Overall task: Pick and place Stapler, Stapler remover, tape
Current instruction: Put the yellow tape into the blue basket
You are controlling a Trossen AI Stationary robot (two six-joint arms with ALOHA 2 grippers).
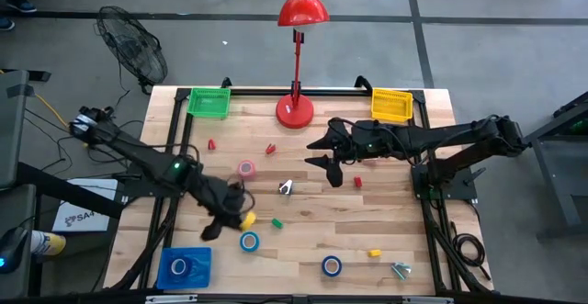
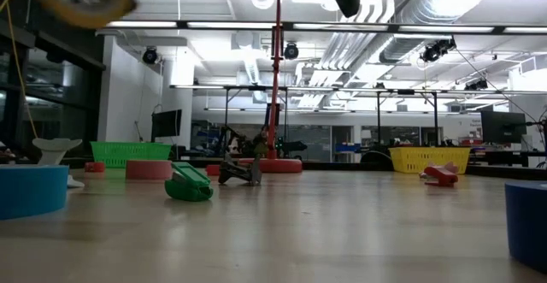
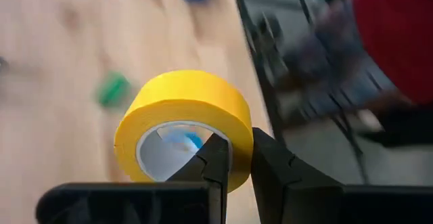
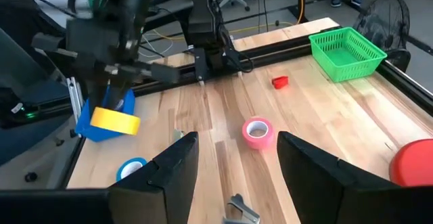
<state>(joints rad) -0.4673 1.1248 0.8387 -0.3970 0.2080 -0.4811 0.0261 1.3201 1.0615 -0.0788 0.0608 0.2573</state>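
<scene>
One yellow tape roll (image 3: 184, 126) hangs pinched by its wall in your left end effector (image 3: 233, 158), above the tabletop (image 1: 303, 240), presumably bound for the blue tray (image 1: 184, 268); your right end effector (image 4: 237, 158) waits spread.

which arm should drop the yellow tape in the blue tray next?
Left. Its gripper is already shut on the yellow tape roll, lifted just beside the blue tray. The right gripper is open and empty, across the table near the red lamp base.
</scene>
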